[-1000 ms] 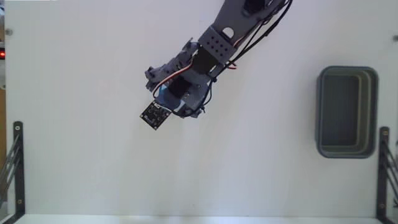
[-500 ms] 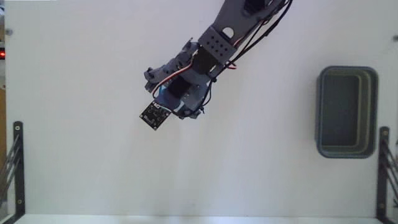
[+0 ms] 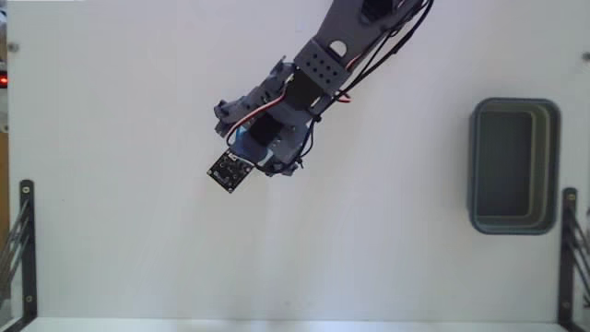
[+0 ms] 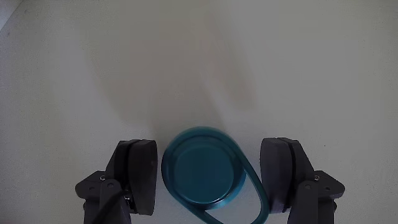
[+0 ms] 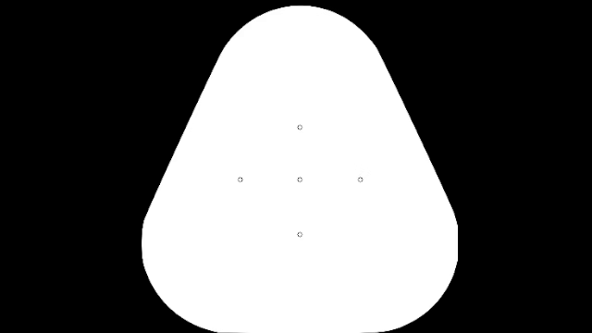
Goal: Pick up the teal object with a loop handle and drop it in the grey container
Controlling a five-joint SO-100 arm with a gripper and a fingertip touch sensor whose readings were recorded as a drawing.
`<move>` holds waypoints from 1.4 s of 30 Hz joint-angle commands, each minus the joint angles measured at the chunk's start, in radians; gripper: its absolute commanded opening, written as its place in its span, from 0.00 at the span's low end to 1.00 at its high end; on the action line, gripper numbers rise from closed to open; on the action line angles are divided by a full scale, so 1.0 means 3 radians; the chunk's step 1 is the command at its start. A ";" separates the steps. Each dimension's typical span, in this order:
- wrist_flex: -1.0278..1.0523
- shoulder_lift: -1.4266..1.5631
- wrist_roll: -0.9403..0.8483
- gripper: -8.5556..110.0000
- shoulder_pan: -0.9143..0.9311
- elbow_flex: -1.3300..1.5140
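In the wrist view the teal object with a loop handle [image 4: 202,171] lies flat on the white table between my gripper [image 4: 210,152] fingers. Its thin loop curls out toward the right finger [image 4: 283,174]. The left finger [image 4: 140,174] stands just beside the disc's edge. The jaws stand open around the disc, straddling it low over the table. In the fixed view the gripper [image 3: 238,148] sits left of centre, with only a sliver of the teal object [image 3: 242,139] showing under it. The grey container [image 3: 544,166] stands far to the right, with nothing seen inside.
The arm [image 3: 355,37] reaches in from the top middle of the fixed view. Black metal brackets stand at the lower left edge [image 3: 23,240] and lower right edge [image 3: 570,249], the right one close below the container.
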 commanded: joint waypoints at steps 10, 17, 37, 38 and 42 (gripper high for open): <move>-0.0043 0.0058 0.0015 0.97 0.0028 0.0029; -0.0043 0.0058 0.0015 0.95 0.0028 0.0029; -0.0043 0.0058 0.0015 0.90 0.0028 0.0029; -0.0043 0.0058 0.0015 0.90 0.0028 0.0029; -0.0043 0.0058 0.0015 0.89 0.0028 0.0029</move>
